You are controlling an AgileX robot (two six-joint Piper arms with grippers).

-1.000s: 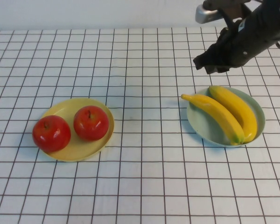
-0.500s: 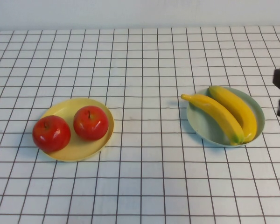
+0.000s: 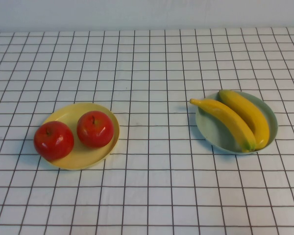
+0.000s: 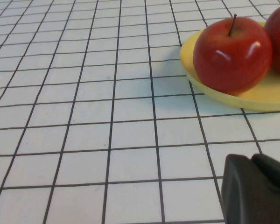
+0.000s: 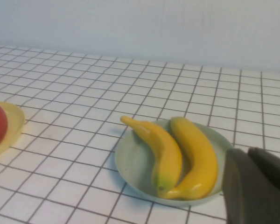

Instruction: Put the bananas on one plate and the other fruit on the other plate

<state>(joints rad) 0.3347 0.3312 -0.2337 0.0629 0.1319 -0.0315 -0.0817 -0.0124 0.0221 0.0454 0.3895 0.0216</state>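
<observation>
On my left wrist camera I see the left pincer as a dark block with its two fingers pressed together, holding nothing, low over the counter. The yellow plate lies a little way ahead of that pincer, on its apple side, with bare grid cloth between them. Two red apples sit on this plate, side by side and just about touching; the one nearer the left pincer shows a short dark stem standing up.

Moving right across the white, black-gridded counter, the middle stretch between the plates carries only the cloth pattern. I can read no brand, label or writing on the fruit, the plates or the cloth.

Further right, the blue-green plate holds the two bananas, lying alongside each other and touching along their length, one tip poking past the rim toward the yellow plate.

On my right wrist camera the right pincer shows as a dark closed pair of fingers gripping nothing, just beside the blue-green plate's rim, with the bananas ahead of it. Neither pincer appears in the high view.
</observation>
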